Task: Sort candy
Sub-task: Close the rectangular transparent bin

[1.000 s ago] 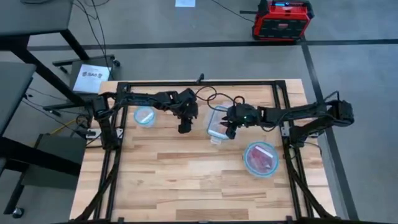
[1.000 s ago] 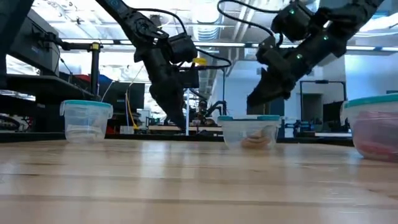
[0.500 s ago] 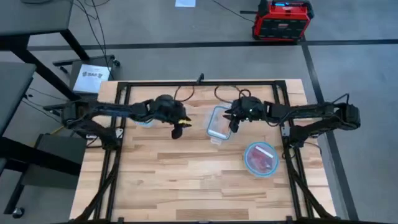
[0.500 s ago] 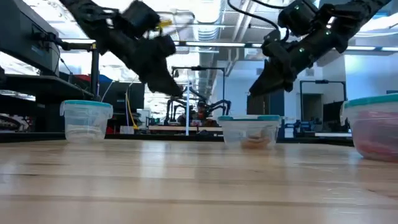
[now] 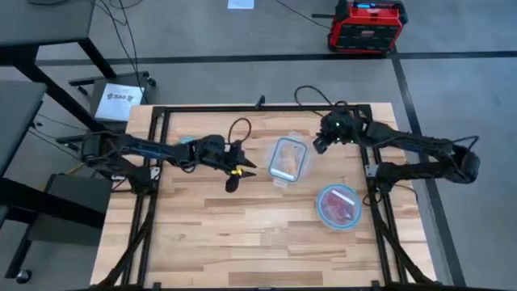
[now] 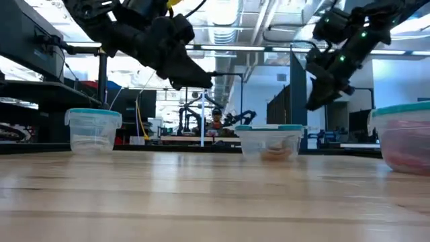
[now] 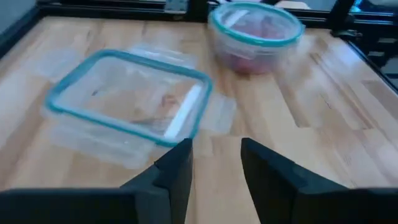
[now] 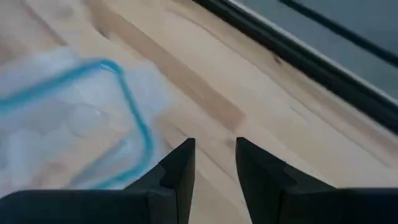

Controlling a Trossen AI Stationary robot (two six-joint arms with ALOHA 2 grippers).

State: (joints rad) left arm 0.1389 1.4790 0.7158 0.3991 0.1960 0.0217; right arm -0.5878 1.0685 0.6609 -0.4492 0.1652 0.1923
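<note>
High view: my left gripper (image 5: 242, 167) and right gripper (image 5: 320, 145), both narrowly parted and empty, flank the rectangular tub (image 5: 288, 158); candy (image 5: 339, 207) fills the round tub. I judge swinging either arm could knock a tub across the desk (image 5: 242, 234).

wooden table (image 5: 242, 234) fills frame centre | rectangular clear blue-rimmed container (image 5: 287, 158) centre | round blue-rimmed container (image 5: 338, 207) lower right | small round container (image 6: 93, 130) (low view, left) | red-black case (image 5: 365, 26) on floor, top right | paper sheet (image 5: 118, 102) upper left
</note>
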